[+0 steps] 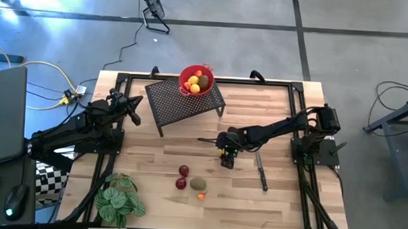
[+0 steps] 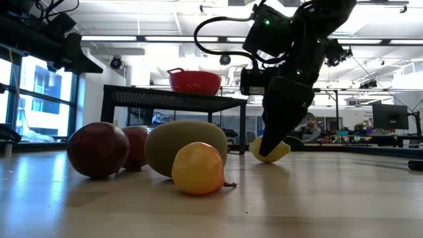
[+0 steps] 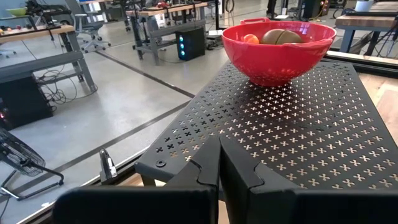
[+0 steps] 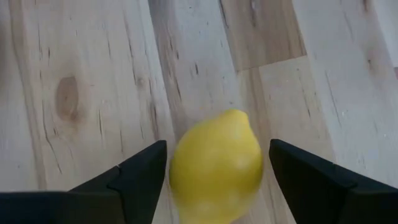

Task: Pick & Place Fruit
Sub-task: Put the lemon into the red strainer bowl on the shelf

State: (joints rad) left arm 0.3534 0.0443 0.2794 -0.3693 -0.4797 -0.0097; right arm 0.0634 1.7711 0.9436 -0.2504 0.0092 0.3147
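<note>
From above, my right pincer (image 1: 227, 157) hangs low over the table's middle, at about 2 o'clock from the loose fruit (image 1: 191, 182) left on the wood; the red bowl (image 1: 196, 80) on the black rack (image 1: 184, 101) already holds several pieces. My left pincer (image 1: 130, 108) waits closed by the rack's 9 o'clock edge. At table height, my fingers come down around the lemon (image 2: 269, 149). From my right wrist, the lemon sits between spread fingers (image 4: 140, 174), not yet clamped. I judge this the grasp step: next I must close squarely, since the round lemon could roll.
</note>
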